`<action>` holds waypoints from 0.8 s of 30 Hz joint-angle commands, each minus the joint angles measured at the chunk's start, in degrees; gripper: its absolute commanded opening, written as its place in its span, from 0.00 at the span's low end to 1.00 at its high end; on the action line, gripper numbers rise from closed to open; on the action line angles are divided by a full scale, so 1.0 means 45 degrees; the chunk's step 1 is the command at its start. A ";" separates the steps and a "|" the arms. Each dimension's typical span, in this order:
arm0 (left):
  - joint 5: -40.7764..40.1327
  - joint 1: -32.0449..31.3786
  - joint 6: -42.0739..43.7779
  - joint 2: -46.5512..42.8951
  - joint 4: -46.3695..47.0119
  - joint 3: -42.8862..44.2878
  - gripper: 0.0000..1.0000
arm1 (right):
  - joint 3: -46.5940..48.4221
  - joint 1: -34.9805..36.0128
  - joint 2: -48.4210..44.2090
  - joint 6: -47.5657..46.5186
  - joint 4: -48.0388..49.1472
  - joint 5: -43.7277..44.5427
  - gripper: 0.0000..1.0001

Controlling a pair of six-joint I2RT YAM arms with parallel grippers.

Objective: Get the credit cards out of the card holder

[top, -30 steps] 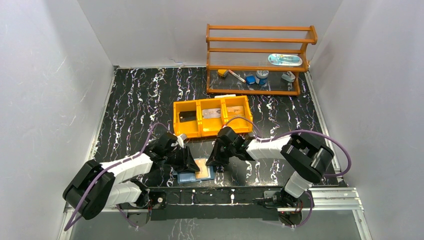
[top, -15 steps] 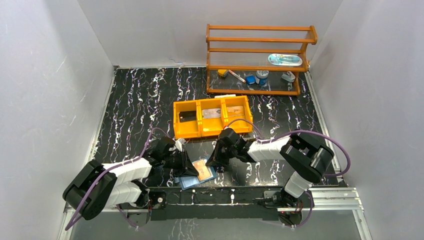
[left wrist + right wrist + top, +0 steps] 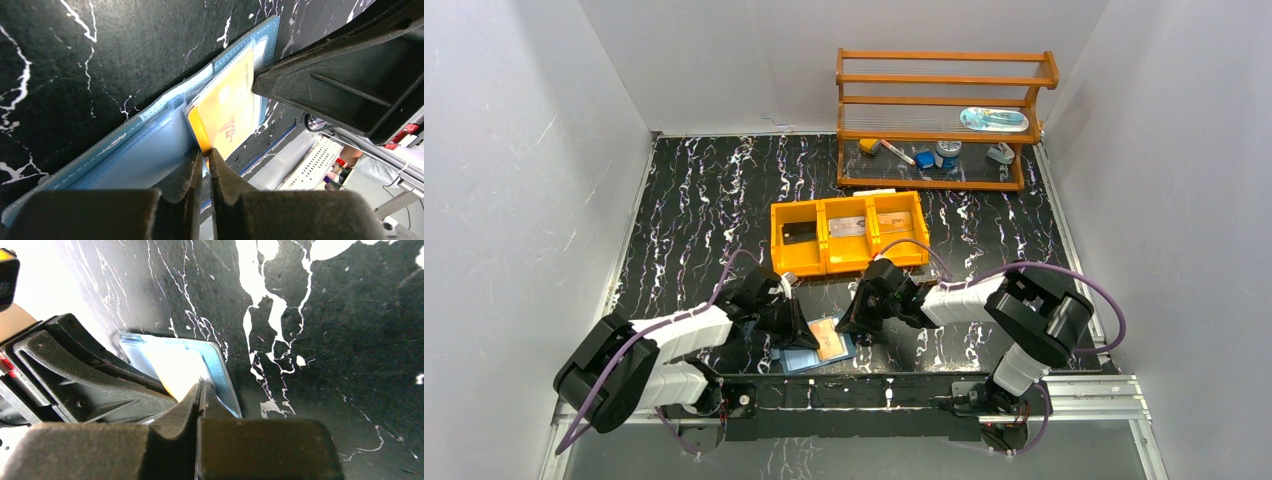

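Down at the near edge of the desk [image 3: 704,200], the card holder [image 3: 150,155] lies open and flat, pale-blue inside facing up, between the two arms. An orange card [image 3: 225,110] sits on its right leaf, part of it lying over the slots and its near corner sticking out toward the fold.

The left tool [image 3: 206,152] reaches in from the left with its fingers drawn to a thin slit. The near corner of the orange card runs into that slit, so the tool is gripping the card by its corner. The fingertips sit right at the fold of the card holder, over the clear left leaf.

The right tool [image 3: 200,390] comes in from the right, and its fingers are pressed together with no gap showing. Their tips rest on the right leaf of the card holder, at the far edge of the orange card. Nothing is held between them. From above, the two tools almost meet over the card holder.

Farther back on the desk stands an orange tray [image 3: 776,240] with three compartments. A dark card [image 3: 799,237] lies in its left compartment and a silvery card [image 3: 849,225] in the middle one. What the right compartment holds I cannot tell. A wooden shelf [image 3: 944,100] stands behind the tray, against the back wall.
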 commanded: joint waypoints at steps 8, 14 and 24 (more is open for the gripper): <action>-0.0749 0.0087 0.1409 -0.0060 -0.0354 0.1403 0.00 | -0.0265 0.0425 -0.0152 -0.0342 -0.1226 0.0266 0.07; -0.0501 0.0402 0.2111 -0.0452 -0.0915 0.1487 0.00 | 0.0378 0.0310 -0.0471 -0.1012 -0.2450 0.0897 0.14; 0.0100 0.0620 0.2872 -0.0222 -0.1296 0.1568 0.00 | 0.0725 0.0099 -0.0678 -0.1390 -0.2974 0.0995 0.15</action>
